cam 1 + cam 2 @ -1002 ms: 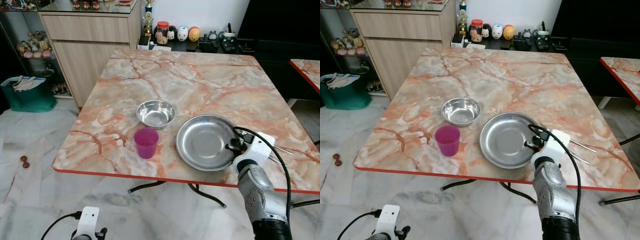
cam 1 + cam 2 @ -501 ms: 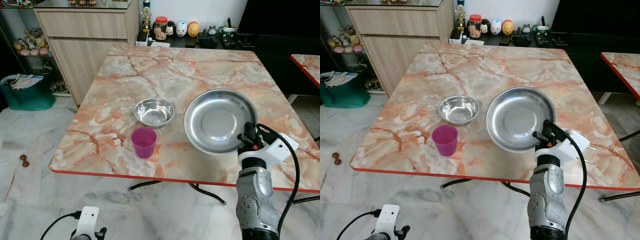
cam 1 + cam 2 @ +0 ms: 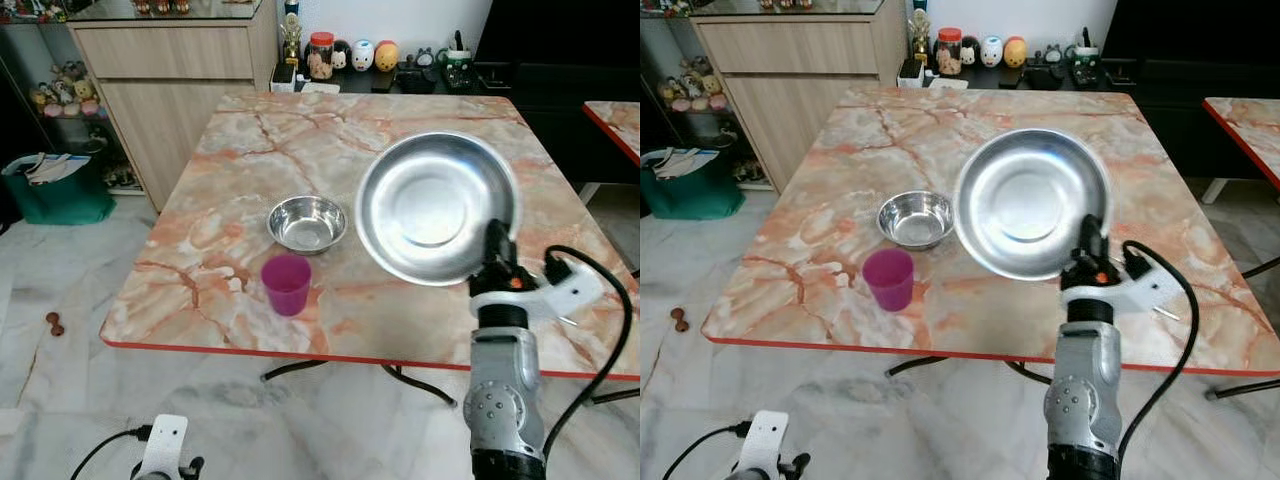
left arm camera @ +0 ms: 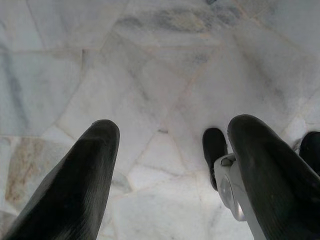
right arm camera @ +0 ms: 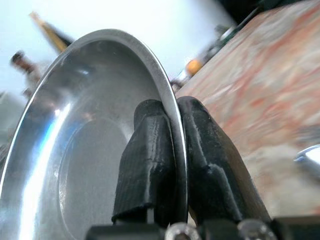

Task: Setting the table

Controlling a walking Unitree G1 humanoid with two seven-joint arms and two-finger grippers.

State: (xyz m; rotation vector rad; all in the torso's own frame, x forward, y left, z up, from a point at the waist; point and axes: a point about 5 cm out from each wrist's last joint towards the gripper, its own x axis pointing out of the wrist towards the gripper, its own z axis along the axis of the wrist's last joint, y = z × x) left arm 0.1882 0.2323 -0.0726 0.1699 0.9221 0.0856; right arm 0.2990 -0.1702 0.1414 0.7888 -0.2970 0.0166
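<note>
A large steel plate (image 3: 435, 205) is held up over the marble table (image 3: 250, 150), tilted so its inside faces me. My right gripper (image 3: 495, 245) is shut on the plate's near rim; in the right wrist view both fingers (image 5: 150, 150) pinch the plate's edge (image 5: 90, 150). A small steel bowl (image 3: 307, 222) sits on the table left of the plate. A purple cup (image 3: 287, 284) stands in front of the bowl. My left gripper (image 4: 170, 165) hangs open over the floor, holding nothing.
A wooden cabinet (image 3: 170, 60) stands behind the table's far left corner, with a green bag (image 3: 55, 185) on the floor beside it. Figurines and jars (image 3: 360, 55) line a low shelf behind. A second table (image 3: 615, 120) is at the right. A thin silver utensil (image 3: 1162, 313) lies by my right wrist.
My right gripper has raised the steel plate off the table and tipped it from flat to a partial tilt. Bowl and cup stayed put.
</note>
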